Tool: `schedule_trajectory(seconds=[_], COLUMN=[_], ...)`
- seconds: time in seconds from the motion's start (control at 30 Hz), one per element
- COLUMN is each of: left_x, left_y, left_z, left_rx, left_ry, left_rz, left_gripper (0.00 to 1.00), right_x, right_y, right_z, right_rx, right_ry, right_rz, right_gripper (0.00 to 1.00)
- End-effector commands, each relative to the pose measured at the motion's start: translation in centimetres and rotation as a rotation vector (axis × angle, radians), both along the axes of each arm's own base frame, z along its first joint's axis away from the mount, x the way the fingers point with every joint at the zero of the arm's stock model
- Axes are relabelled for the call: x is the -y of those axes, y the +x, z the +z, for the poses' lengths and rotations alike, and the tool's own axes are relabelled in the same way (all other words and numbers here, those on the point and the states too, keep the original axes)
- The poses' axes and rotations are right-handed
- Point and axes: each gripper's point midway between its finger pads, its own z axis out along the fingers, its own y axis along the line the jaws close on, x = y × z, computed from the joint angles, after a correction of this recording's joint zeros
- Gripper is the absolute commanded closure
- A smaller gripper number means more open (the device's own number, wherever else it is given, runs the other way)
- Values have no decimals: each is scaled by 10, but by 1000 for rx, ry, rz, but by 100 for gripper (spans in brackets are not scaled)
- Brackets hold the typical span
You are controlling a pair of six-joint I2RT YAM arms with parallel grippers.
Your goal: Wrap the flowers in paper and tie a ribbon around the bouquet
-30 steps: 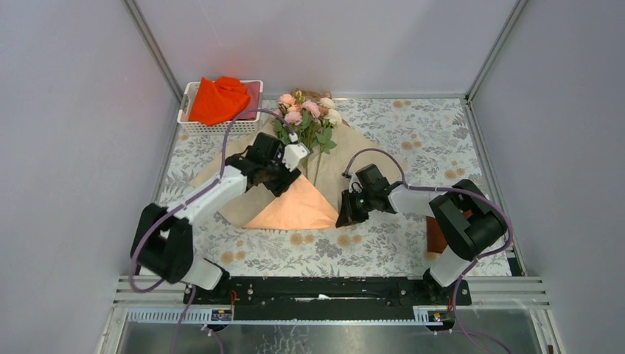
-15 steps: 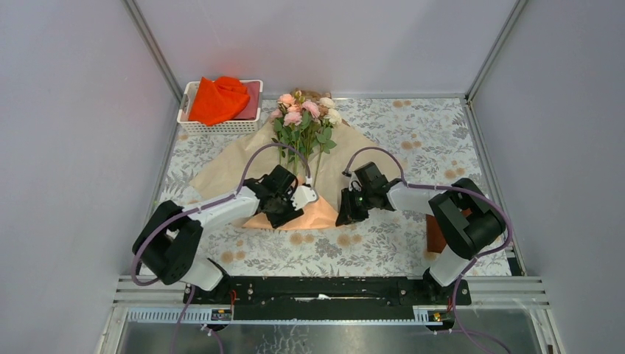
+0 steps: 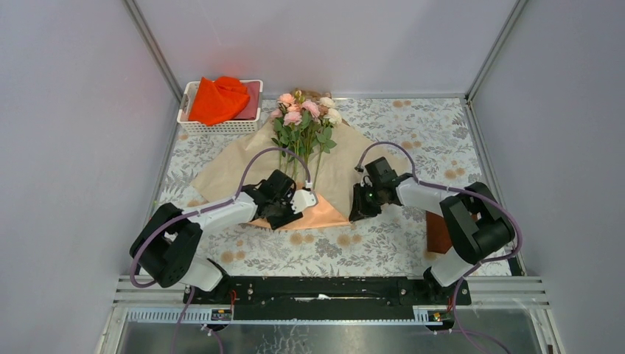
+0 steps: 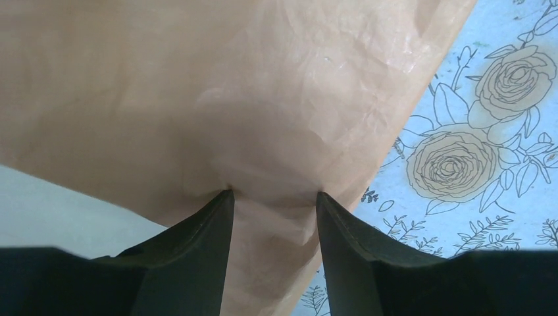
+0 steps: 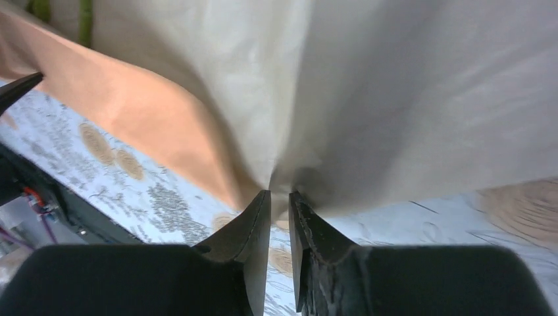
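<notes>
The flowers (image 3: 302, 116) lie on the paper (image 3: 352, 158), blooms toward the far side, stems (image 5: 84, 20) running toward me. The paper lies mostly spread out, with its near corner turned over into a peach flap (image 3: 326, 215). My left gripper (image 3: 282, 216) is at that flap. In the left wrist view it (image 4: 273, 193) is open, both tips pressing onto the paper (image 4: 230, 85). My right gripper (image 3: 359, 212) is at the sheet's near right edge. There it (image 5: 279, 192) pinches a gathered fold of paper (image 5: 395, 99) between nearly shut jaws. The ribbon is out of view.
A white basket (image 3: 219, 127) with a bright orange-red cloth (image 3: 219, 98) stands at the back left. The grey leaf-patterned mat (image 3: 427, 125) covers the table. A reddish-brown flat object (image 3: 436, 234) lies beside the right arm. Frame posts stand at the corners.
My left gripper came down from beside the stems to the near corner, and the raised peach flap got lower and smaller. My right gripper shifted slightly right and away, still on the paper's edge.
</notes>
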Motion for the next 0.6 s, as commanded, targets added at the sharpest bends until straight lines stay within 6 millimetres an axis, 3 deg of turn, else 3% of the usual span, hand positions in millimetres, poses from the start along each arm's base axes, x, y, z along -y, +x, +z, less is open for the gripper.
schedule_trajectory(seconds=[0.0,0.17,0.27,0.4,0.57], left_x=[-32,-30,-26,-25,-20], left_y=[-14,-14,-15,-9,1], left_z=[-29,-26,-23,-18,1], left_rx=[-33,-34,-39,-24,14], left_ry=[131,109,86,76,22], left_rz=[-29,-26,-31,-6,11], left_gripper=[45,44,44,43,40], right_x=[56,62,37,-2,-8], right_y=[4,15,11,-8,-6], right_z=[-10,8,24,40,40], right_rx=[22,67,111,220,298], right_ry=[-244,-283,-190,-103,-66], right_rz=[-30,-29,46,255,308], right_gripper=[75,73,72,53,45])
